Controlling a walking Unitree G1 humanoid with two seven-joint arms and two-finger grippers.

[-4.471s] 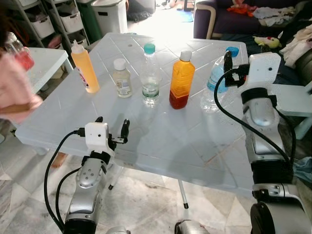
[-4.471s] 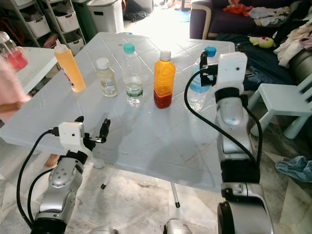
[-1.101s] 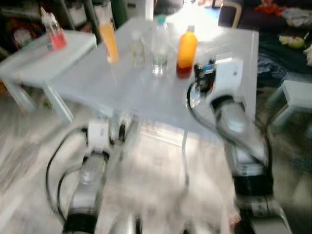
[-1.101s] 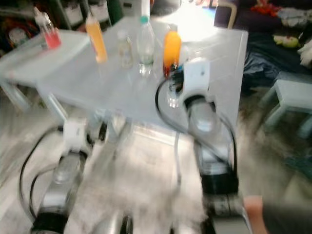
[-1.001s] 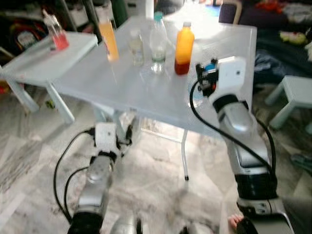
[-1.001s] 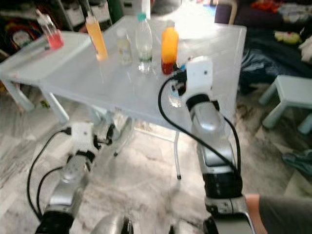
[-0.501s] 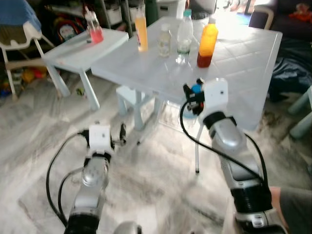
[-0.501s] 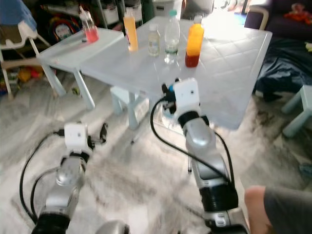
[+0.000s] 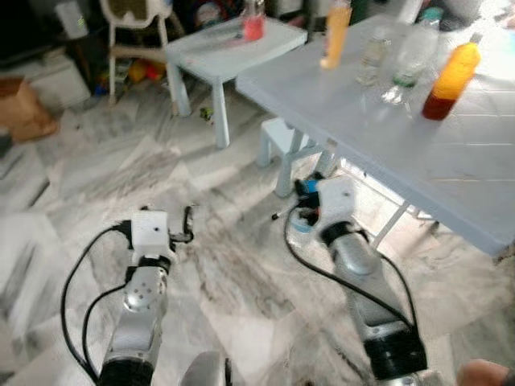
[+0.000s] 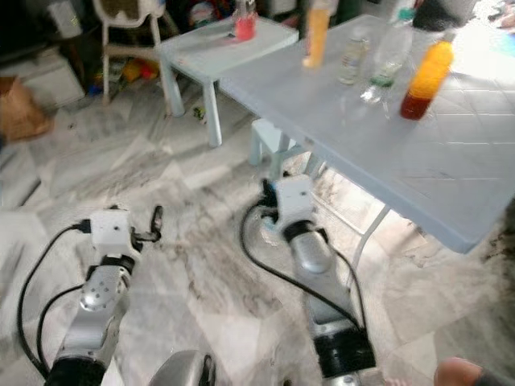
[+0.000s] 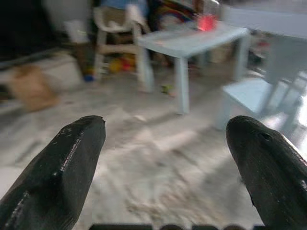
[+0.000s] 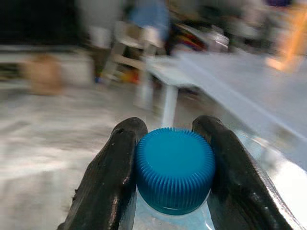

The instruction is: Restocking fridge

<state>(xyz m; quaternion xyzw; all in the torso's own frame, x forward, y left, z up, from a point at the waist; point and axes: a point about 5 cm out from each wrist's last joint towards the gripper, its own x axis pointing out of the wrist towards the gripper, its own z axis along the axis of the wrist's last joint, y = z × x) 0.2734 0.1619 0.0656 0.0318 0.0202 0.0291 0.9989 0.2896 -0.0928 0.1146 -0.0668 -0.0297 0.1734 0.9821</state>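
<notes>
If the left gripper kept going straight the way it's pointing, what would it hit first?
The way looks free for a good stretch. The open left gripper points over bare marble floor; beyond it stands the small light-blue table, probably the first thing in line, though depth is hard to judge.

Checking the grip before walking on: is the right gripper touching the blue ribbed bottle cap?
Touching. The right wrist view shows both black fingers pressed against the blue ribbed bottle cap.
</notes>
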